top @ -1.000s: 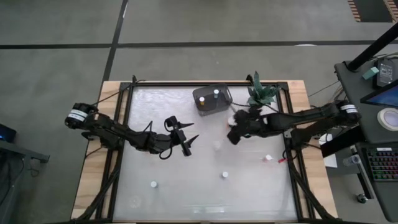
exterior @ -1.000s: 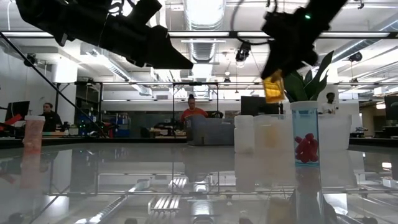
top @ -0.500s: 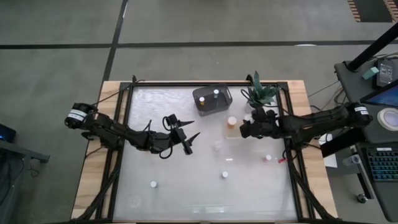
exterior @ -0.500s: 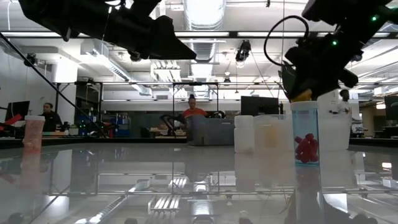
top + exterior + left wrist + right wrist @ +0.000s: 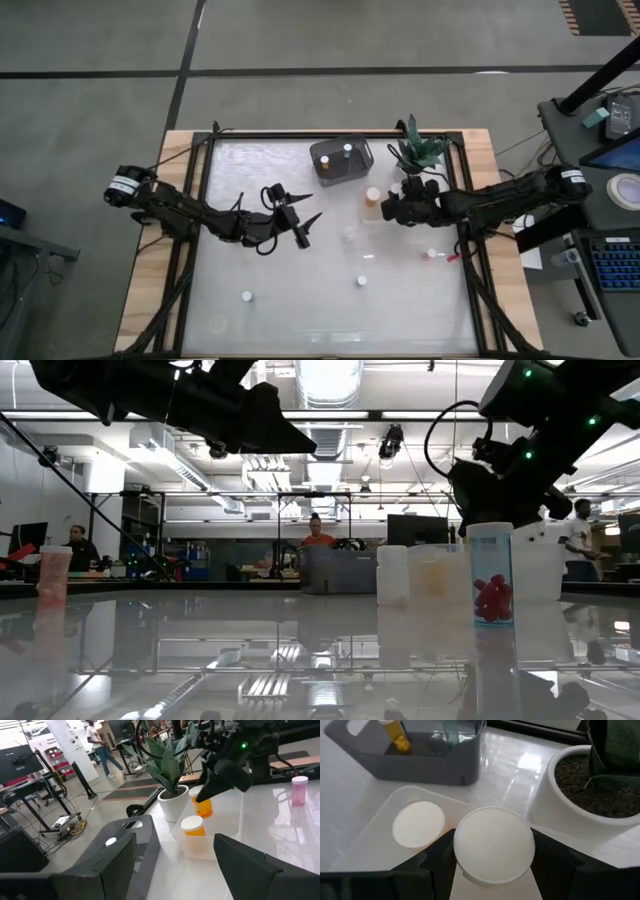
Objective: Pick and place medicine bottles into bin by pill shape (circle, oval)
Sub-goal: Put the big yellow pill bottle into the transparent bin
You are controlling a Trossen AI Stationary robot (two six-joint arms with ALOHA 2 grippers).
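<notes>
My right gripper [image 5: 392, 208] is shut on an orange medicine bottle with a white cap [image 5: 494, 845]. It holds the bottle low over a clear bin [image 5: 380, 820] beside the potted plant [image 5: 420, 150]. A second orange, white-capped bottle [image 5: 192, 826] stands in that clear bin on its base. A grey bin [image 5: 340, 158] at the far edge holds more bottles. Loose bottles [image 5: 245, 296], [image 5: 362, 281], [image 5: 432, 254] stand on the table. My left gripper [image 5: 300, 225] hovers open over the table's middle, with nothing between its fingers. My right gripper pinches the bottle's capped upper end [image 5: 200, 795] between its two fingers, one on either side of the white cap. The fingers slant down from the table's right side. The orange body [image 5: 205, 809] hangs below them. I cannot tell whether its base touches the bin.
The plant's white pot [image 5: 590, 795] stands close to my right gripper. In the low view a tube with red pills [image 5: 490, 585], a white bottle [image 5: 392, 575] and a pink bottle [image 5: 53, 575] stand on the table. People move in the room beyond.
My right gripper has sunk toward the clear bin and drawn back toward the table's right edge, rolling its wrist. The orange bottle has come down with it.
</notes>
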